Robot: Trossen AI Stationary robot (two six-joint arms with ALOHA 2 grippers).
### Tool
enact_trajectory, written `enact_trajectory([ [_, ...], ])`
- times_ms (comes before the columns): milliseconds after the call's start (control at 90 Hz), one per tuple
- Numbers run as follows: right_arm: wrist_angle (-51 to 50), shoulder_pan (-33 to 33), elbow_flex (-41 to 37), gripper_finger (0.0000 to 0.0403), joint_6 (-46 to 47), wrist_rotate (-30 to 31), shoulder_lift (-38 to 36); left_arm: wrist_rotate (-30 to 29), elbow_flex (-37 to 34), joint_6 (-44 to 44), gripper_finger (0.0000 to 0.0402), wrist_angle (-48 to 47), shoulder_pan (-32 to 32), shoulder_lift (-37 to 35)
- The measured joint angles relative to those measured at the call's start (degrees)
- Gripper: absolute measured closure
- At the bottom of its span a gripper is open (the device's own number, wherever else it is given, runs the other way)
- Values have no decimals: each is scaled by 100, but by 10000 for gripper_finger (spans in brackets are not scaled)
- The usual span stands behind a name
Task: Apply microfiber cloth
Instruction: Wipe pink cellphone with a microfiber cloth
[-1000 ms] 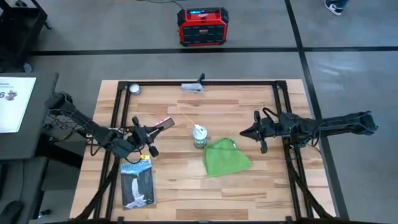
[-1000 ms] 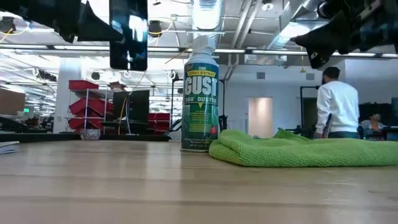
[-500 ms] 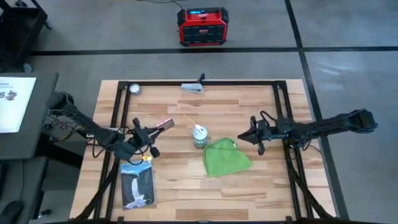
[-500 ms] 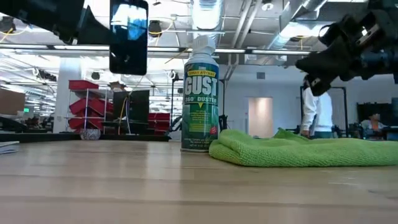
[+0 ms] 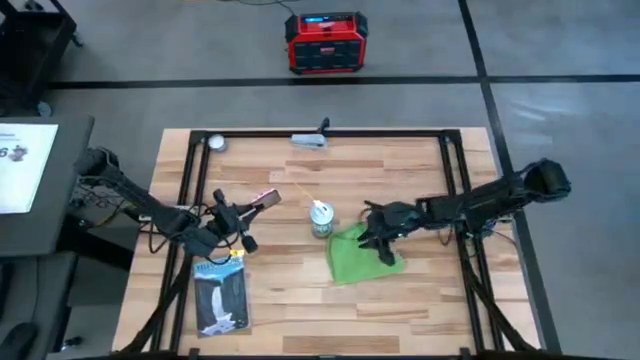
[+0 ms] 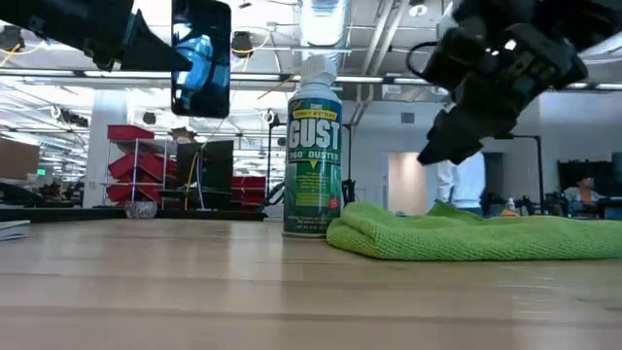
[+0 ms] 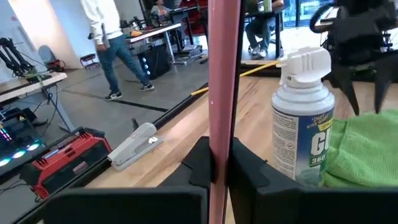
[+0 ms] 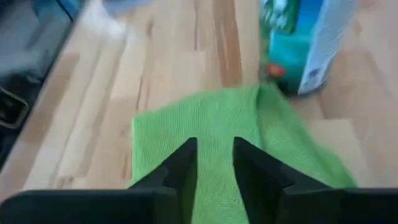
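A white-and-green aerosol can lettered "GUST" over "360° DUSTER" stands upright near the middle of the wooden table, its white nozzle at the top. Touching or just beside the can's base lies the microfiber cloth, bright green, fine-woven and soft, folded so that a thick rounded edge faces the low camera and rumpled at its corners; in the low view it spreads flat from the can toward the picture's right edge.

The right gripper hangs just above the cloth near the can, its arm reaching in from the table's right side; its jaws stand slightly spread, with green fabric showing through the narrow gap between them in the right wrist view, and they pinch nothing.

The left gripper is raised over the table's left part, jaws pressed on a pink phone held edge-up, whose dark screen faces the low camera.

A printed retail package lies flat near the table's front left. Beyond the table's far edge a red and black box sits on the grey floor. A person in a white top walks in the room behind.
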Motion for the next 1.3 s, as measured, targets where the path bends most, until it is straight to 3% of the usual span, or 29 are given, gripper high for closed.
enact_trajectory([
  [244,-1737,334,895,200,-84,-140,250,2,-2,-3,399,-36,-31,0],
  [456,-2066,463,928,165,40,-140,398,4,-2,-3,399,-32,-31,0],
  [678,-1983,458,928,163,71,-138,1055,4,-2,-3,399,-33,-31,0],
  [967,-394,454,1003,164,44,-163,2440,11,-4,-44,399,-63,-31,0],
  [1100,55,434,1013,206,41,-165,2715,17,-4,-47,399,-74,-33,0],
  [1256,153,338,976,359,73,-180,2695,46,-4,-91,399,-90,-33,0],
  [1300,147,318,971,382,69,-215,2666,46,-4,-93,399,-90,-33,0],
])
